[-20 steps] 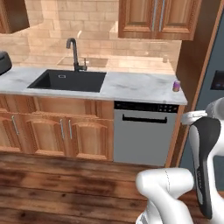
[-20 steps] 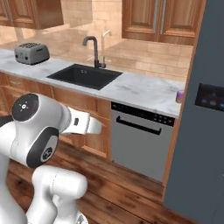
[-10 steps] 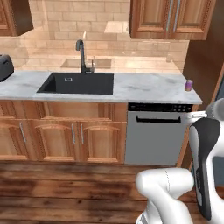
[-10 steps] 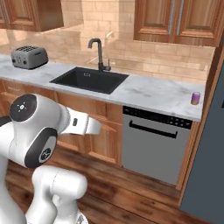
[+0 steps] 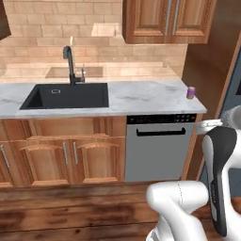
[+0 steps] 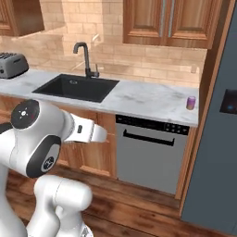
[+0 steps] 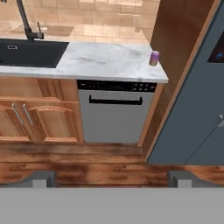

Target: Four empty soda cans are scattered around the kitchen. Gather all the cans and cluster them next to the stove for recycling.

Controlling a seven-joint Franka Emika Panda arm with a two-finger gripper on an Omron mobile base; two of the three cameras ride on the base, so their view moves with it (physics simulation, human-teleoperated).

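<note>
Overhead, reddish wooden cabinets (image 5: 169, 21) hang against a tan brick wall (image 5: 61, 33), and below them a white-grey marble counter (image 5: 141, 96) runs across the middle of the left base view. A black sink (image 5: 66, 95) is sunk into the counter at centre left, with a dark faucet (image 5: 70, 63) rising behind it. Under the counter's right part sits a silver dishwasher (image 5: 157, 148) with a dark control strip and a bar handle; wooden base cabinets (image 5: 61, 155) fill the space to its left. The floor (image 5: 70, 212) along the bottom of the frame is dark wood planks. At the right edge stands a tall grey refrigerator (image 6: 217, 139) beside a wooden side panel.

One soda can (image 5: 190, 92), pink-purple, stands upright at the far right end of the counter, above the dishwasher and near the wooden panel; in the hand view it shows in the upper right centre.

A toaster (image 6: 11, 65) is cut off at the left edge of the right base view. The dishwasher's control strip carries tiny marks too small to read, and the can's label cannot be made out.

The gripper (image 7: 111, 178) shows as two grey tips at the bottom of the hand view, spread wide apart with nothing between them.
</note>
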